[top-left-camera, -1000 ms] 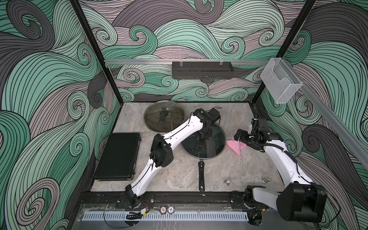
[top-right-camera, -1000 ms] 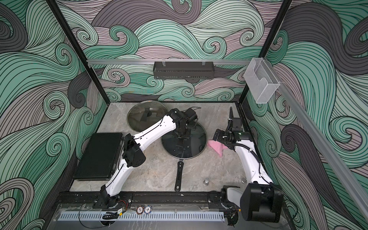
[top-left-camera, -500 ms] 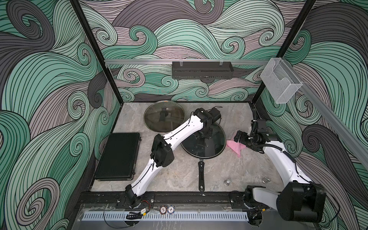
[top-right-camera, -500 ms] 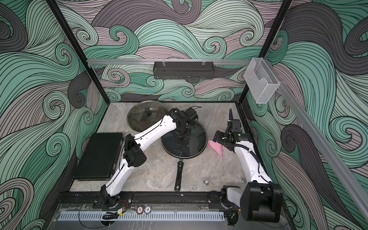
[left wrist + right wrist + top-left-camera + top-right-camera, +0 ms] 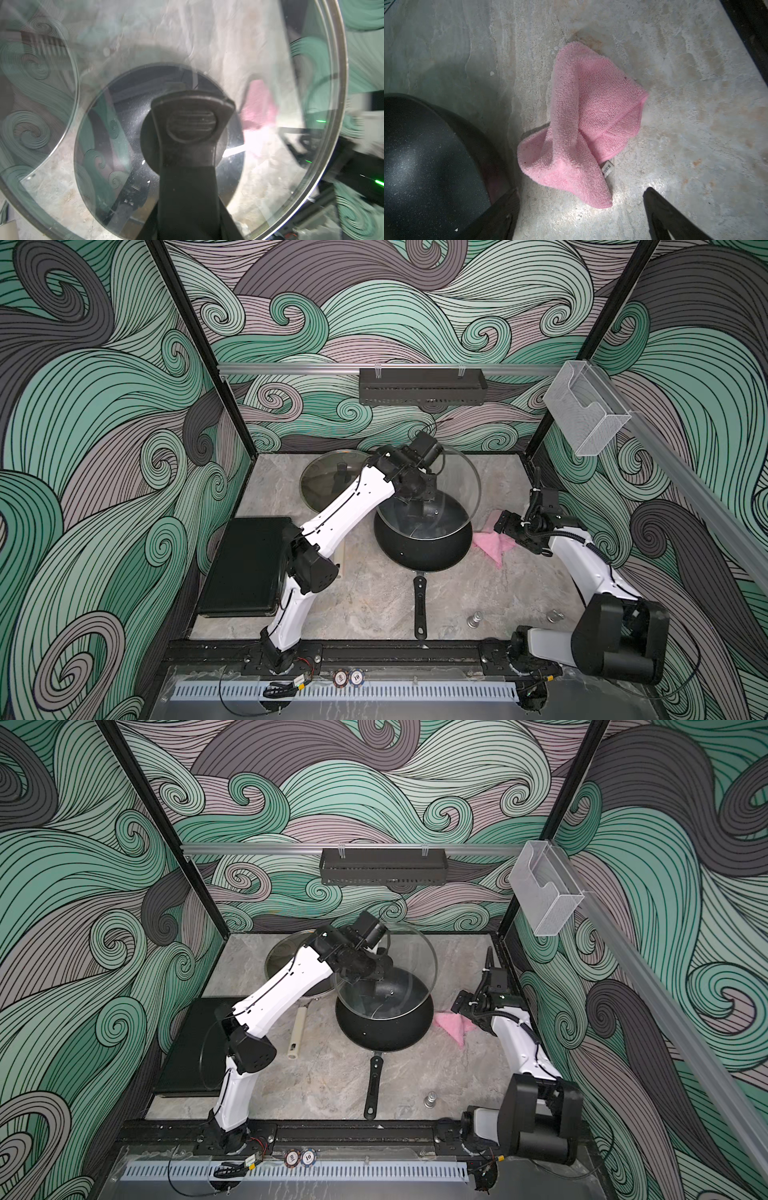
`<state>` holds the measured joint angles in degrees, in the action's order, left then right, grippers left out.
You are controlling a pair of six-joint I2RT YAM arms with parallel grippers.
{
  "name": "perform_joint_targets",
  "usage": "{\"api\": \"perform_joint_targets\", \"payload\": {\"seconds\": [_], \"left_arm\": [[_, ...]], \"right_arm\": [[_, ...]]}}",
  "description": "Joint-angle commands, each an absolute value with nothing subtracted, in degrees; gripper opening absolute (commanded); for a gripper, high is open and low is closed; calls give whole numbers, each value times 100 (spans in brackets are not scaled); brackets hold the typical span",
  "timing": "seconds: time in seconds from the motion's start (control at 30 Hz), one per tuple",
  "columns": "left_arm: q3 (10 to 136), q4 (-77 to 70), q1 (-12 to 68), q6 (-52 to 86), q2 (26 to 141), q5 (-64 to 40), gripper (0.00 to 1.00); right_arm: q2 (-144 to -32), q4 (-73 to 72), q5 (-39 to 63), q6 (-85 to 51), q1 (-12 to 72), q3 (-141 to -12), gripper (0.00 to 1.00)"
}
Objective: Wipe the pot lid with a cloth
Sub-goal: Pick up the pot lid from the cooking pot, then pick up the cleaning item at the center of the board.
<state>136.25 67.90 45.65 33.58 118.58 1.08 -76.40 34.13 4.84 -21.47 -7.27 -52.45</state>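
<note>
Glass pot lid (image 5: 457,481), round and steel-rimmed, hangs tilted over the black speckled frying pan (image 5: 424,551), clamped by its black knob in the left gripper (image 5: 420,506). The pink terry cloth (image 5: 581,128) lies crumpled on the grey marble tabletop (image 5: 374,597), just beside the pan's wall. The right gripper (image 5: 508,531) hovers over it, jaws spread wide and empty.

Risks we note:
- **Lid hold:** a single-point hold on a tilted lid may let it swivel or slip once wiping pressure lands (the knob is in plain sight in the left wrist view).
- **Cloth pickup:** a descent too near the pan could nudge it, or pinch only a loose fold, leaving the cloth to trail or drop.
</note>
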Motion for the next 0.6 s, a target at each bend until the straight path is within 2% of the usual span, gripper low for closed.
{"api": "perform_joint_targets", "payload": {"seconds": [0.0, 0.2, 0.37, 0.43, 0.47, 0.53, 0.57], "left_arm": [[13598, 5577, 4290, 3050, 11027, -358, 0], [13495, 5417, 4069, 2926, 10669, -852, 0], [13377, 5404, 3996, 2996, 10549, -943, 0], [13209, 5234, 3936, 3077, 10421, -1115, 0], [13124, 5104, 3893, 3120, 10361, -1239, 0], [12916, 4778, 3721, 3262, 10212, -1709, 0], [12827, 4636, 3637, 3307, 10170, -1959, 0]], "right_arm": [[-7973, 3181, 547, -2064, -791, -5306, 90], [-8973, 3085, 798, -2128, -817, -5734, 78], [-9477, 2745, 1158, -2283, -791, -5721, 57], [-9632, 2804, 1002, -2208, -820, -5765, 44], [-9645, 2831, 1009, -2179, -849, -5783, 34], [-9411, 2840, 1012, -2137, -881, -5773, 5], [-9214, 2862, 962, -2145, -884, -5770, 0]]}}
